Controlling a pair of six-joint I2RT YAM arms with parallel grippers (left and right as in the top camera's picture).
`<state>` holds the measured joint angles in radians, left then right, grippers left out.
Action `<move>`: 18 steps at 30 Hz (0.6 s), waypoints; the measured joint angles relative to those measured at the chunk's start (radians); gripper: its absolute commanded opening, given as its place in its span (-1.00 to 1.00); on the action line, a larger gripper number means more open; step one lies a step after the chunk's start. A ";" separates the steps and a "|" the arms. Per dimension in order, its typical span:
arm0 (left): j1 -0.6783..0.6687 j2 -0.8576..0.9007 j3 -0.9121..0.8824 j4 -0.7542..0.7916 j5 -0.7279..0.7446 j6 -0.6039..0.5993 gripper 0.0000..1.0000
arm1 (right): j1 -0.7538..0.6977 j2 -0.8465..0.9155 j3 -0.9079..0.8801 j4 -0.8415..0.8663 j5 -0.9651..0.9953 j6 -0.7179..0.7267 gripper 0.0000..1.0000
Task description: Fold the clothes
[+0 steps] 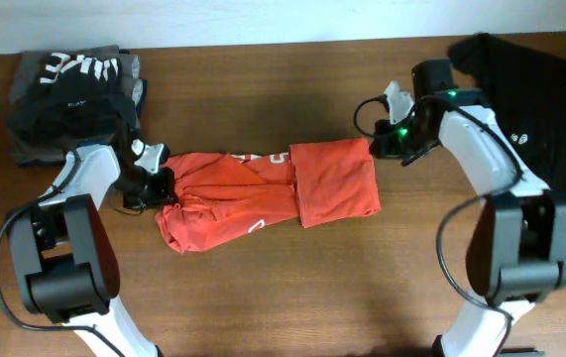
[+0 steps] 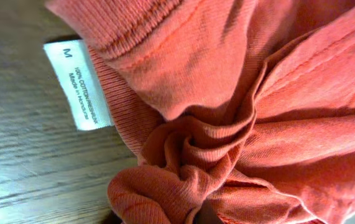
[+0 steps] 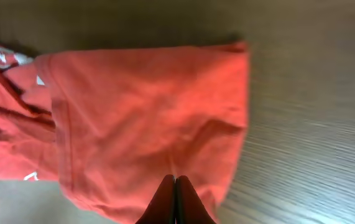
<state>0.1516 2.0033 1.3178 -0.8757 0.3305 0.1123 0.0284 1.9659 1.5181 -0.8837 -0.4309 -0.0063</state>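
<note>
- The orange shirt (image 1: 263, 198) lies on the surface (image 1: 292, 297) between the two sets of jaws. Its gathered end is at the left jaws, and a flap (image 1: 334, 181) already turned over is at the right jaws.
- It looks like a thin, soft cotton knit: light, limp and quick to wrinkle. I'd expect it to drag and bunch rather than slide flat.
- Right at the left jaws the cloth is twisted into a tight knot of folds, with the size label (image 2: 78, 84) lying just beside it on the wood. Barely a fingertip shows in that wrist view, so I can't tell whether the left jaws are apart or clamped.
- The right jaws are pressed together, their tips over the flap near its edge. Whether a pinch of cloth sits between them I can't make out.
- To my eye the best holds are hems and corners, such as the flap's outer edge by the right jaws, not the crumpled middle.
- A dark folded pile (image 1: 69, 99) sits close behind the left jaws, and a black garment (image 1: 530, 89) lies beyond the right jaws.
- Both are apart from the shirt, though the pile crowds the left arm's room to pull back.
</note>
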 measured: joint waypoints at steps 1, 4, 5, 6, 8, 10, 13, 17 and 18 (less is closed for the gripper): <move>0.000 0.000 0.008 -0.001 -0.003 0.000 -0.99 | 0.000 0.016 0.000 0.000 -0.013 -0.001 -0.92; 0.000 0.000 0.050 -0.023 -0.015 0.000 -0.99 | 0.000 0.086 -0.010 0.003 -0.062 -0.002 -0.92; 0.000 0.000 0.068 -0.033 -0.017 0.000 -0.99 | 0.000 0.103 -0.016 0.003 -0.071 -0.002 -0.92; 0.000 0.000 0.086 -0.045 -0.018 0.000 -0.99 | 0.000 0.117 -0.021 0.004 -0.077 -0.002 -0.92; 0.000 -0.001 0.141 -0.071 -0.022 0.000 -0.99 | 0.000 0.148 -0.033 0.010 -0.091 -0.002 -0.92; 0.000 -0.001 0.174 -0.085 -0.025 0.000 -0.99 | 0.000 0.164 -0.037 0.011 -0.095 -0.002 -0.92; -0.008 -0.001 0.226 -0.106 -0.024 0.000 -0.99 | 0.000 0.188 -0.038 0.012 -0.099 -0.002 -0.92; -0.045 -0.001 0.289 -0.124 -0.004 0.000 -0.99 | -0.001 0.202 -0.038 0.014 -0.120 -0.001 -0.92; -0.061 -0.001 0.305 -0.131 0.002 0.000 -0.99 | -0.002 0.204 -0.038 0.014 -0.125 -0.001 -0.92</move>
<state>0.0902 2.0026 1.6226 -1.0065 0.3328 0.1123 0.0265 2.1704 1.4799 -0.8700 -0.5560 -0.0071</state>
